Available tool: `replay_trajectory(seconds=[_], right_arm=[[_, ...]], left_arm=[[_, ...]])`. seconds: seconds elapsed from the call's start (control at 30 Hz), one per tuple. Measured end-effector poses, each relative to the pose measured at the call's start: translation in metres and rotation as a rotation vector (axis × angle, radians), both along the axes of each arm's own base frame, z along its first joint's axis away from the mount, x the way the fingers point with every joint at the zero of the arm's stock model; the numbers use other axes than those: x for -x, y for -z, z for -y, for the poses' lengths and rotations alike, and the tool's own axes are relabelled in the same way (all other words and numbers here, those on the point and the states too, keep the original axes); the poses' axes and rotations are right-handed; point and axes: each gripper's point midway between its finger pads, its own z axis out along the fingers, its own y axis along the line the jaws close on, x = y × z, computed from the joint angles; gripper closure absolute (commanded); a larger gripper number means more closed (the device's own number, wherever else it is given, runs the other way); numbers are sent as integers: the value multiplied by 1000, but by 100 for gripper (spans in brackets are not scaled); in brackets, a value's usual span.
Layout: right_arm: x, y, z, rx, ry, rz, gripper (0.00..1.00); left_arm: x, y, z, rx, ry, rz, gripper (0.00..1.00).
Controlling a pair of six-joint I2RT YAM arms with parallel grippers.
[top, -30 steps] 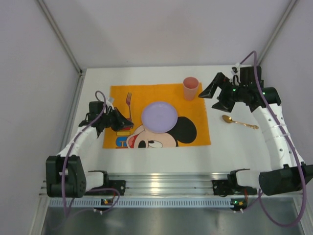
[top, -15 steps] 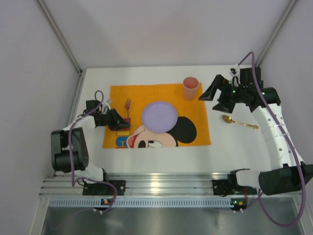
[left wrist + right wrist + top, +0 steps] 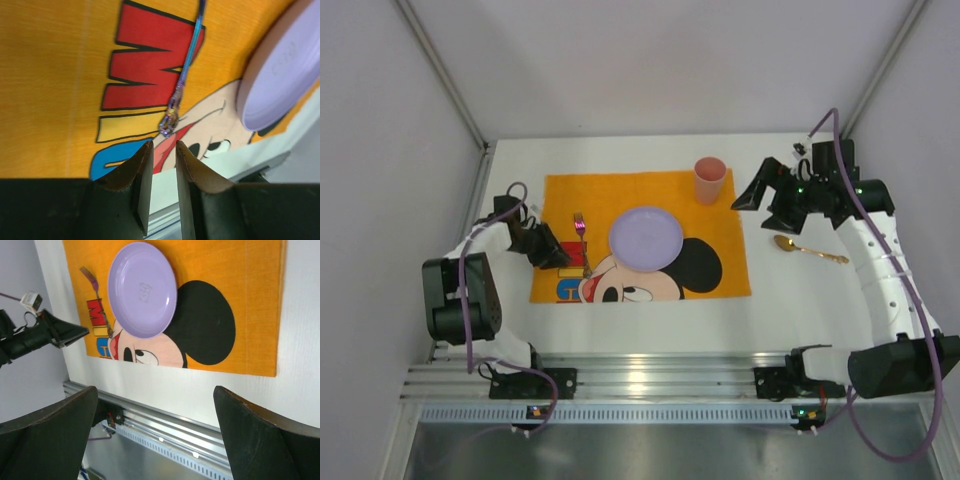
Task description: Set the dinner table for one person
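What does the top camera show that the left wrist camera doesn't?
Only the top view: the pink cup, the gold spoon on the bare dinner table, and the right arm. Only the left wrist view: the narrow empty gap in the left pincer. Both: the fork lying on the orange placemat beside the purple plate.

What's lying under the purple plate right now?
The orange Mickey Mouse placemat, spread on the white table. The plate covers the top of Mickey's face; the print there is hidden.
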Motion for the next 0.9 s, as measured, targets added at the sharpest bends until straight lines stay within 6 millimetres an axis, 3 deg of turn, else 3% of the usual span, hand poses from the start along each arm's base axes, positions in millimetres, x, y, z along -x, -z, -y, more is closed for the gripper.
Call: replay_trajectory(seconds=[0.1,0.23,0.3,0.47,0.6,0.77,0.9], right_arm=[[-3,9,11,41,30,-6,0],[-8,41,31,111,92,-79,0],[-11,64,49,143,149,-138,0],[2,126,123,222,383,-334,0],[4,141,156,294,475,-379,0],[-7,159,167,335,482,-411,0],[-17,180,157,271,489,-414,0]], left_arm=[[-1,1,-19,-115,-34,-28,70],[3,-6,-36,-219,-77,-49,72],[4,-11,-39,-235,-93,-45,72],[3,-30,-39,-238,-117,7,74],[3,-43,-34,-212,-122,48,76],[13,-38,-26,-169,-115,40,78],[19,-31,-22,-145,-116,13,79]])
